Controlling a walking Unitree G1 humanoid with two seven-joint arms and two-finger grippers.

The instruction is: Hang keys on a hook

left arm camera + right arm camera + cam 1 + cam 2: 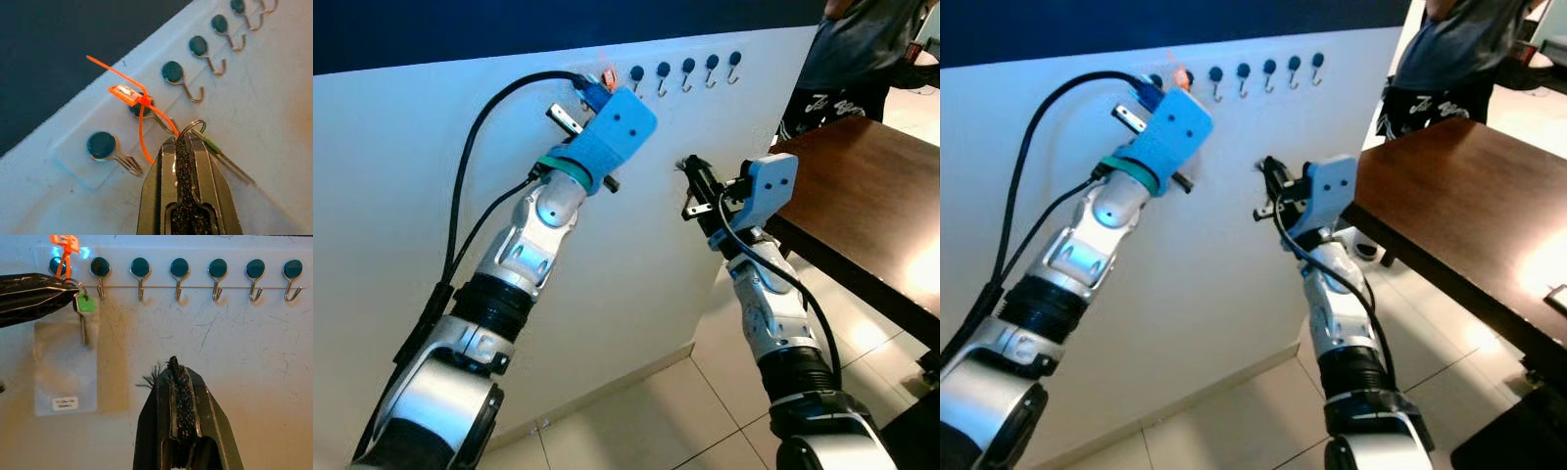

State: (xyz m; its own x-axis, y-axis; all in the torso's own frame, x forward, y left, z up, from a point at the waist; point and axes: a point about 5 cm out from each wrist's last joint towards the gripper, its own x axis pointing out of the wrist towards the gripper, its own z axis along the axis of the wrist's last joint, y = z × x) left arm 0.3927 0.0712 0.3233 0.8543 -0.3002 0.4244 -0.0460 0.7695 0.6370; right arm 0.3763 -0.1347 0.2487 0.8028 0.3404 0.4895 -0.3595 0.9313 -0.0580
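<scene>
Your left gripper [188,147] is pinched on the key ring [191,128], holding the green-capped key [84,313] and the orange zip tie [139,105] near a hook. Let go before the ring seats and the keys drop. The right gripper [178,377], fingers pressed together, hovers below.

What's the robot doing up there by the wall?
It is hanging keys. The left gripper is up at the row of hooks on the white wall, its fingers shut on the key ring. An orange tie loops through the ring, and a key with a green tag dangles below. The right gripper waits lower down, shut and holding nothing. A person stands beside a brown table.
</scene>
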